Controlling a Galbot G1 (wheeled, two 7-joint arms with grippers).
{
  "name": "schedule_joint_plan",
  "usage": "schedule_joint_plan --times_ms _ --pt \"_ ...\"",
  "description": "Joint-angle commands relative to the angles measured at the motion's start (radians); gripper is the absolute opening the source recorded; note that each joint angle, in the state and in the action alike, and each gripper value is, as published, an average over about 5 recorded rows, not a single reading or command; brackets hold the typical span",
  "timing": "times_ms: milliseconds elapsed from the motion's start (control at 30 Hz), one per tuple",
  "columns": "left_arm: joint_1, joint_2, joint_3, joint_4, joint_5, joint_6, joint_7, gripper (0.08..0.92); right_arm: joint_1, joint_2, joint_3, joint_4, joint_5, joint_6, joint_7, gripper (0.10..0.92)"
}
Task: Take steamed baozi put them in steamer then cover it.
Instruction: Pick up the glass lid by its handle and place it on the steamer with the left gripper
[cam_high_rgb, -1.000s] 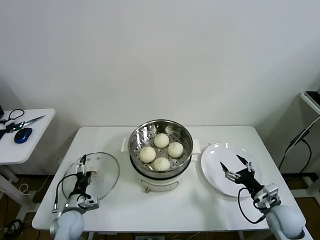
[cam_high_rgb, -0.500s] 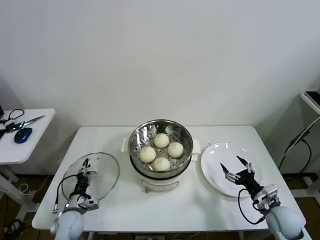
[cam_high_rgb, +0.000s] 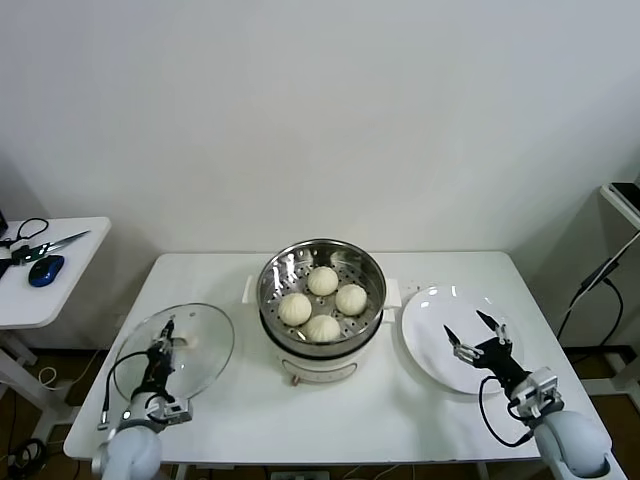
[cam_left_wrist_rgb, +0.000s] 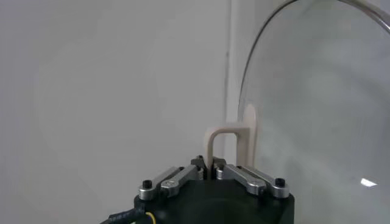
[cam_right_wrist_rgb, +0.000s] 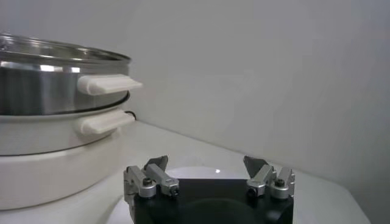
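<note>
Glass cover (cam_high_rgb: 180, 348) tilted, handle (cam_left_wrist_rgb: 233, 141) in left gripper (cam_high_rgb: 165, 346).

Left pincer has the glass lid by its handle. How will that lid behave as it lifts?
The cover is probably rigid but breakable, being glass. Gripped by the left pincer on its thin handle, it may swing or tilt. Its metal rim suggests some weight.

Four cream-white baozi (cam_high_rgb: 322, 303) sit on a silver tray dotted with small holes, inside the shiny steel steamer (cam_high_rgb: 321, 262) with its white base. The cover (cam_high_rgb: 190, 350) is clear glass with a metal rim and cream handle. The plate (cam_high_rgb: 432, 322) and tabletop (cam_high_rgb: 380, 410) are white. Both grippers are black with silver links.
</note>
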Motion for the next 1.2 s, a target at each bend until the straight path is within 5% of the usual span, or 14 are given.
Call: schedule_joint_plan --times_ms 33,367,500,767,967,1200 --pt "0.136 0.065 -0.02 -0.295 -0.033 0.065 0.013 0.148 0.007 -0.005 0.013 -0.013 -0.001 0.008 -0.003 0.823" --pt "0.238 0.199 -0.009 -0.605 -0.051 0.273 0.085 0.148 0.043 -0.019 0.009 -0.052 -0.007 0.016 -0.008 0.823" --pt "0.227 0.313 0.069 -0.69 -0.094 0.416 0.11 0.148 0.059 -0.023 -0.001 -0.067 -0.012 0.02 -0.01 0.823" --pt "-0.033 0.523 0.397 -0.707 -0.153 0.655 0.243 0.148 0.094 -0.013 -0.023 -0.104 -0.032 0.034 -0.014 0.823" --pt "-0.333 0.424 0.709 -0.667 -0.04 0.765 0.51 0.148 0.102 -0.016 -0.015 -0.121 -0.033 0.04 -0.02 0.823" --pt "-0.463 0.202 0.866 -0.539 0.108 0.798 0.608 0.148 0.097 -0.014 0.005 -0.14 -0.036 0.054 -0.025 0.823"
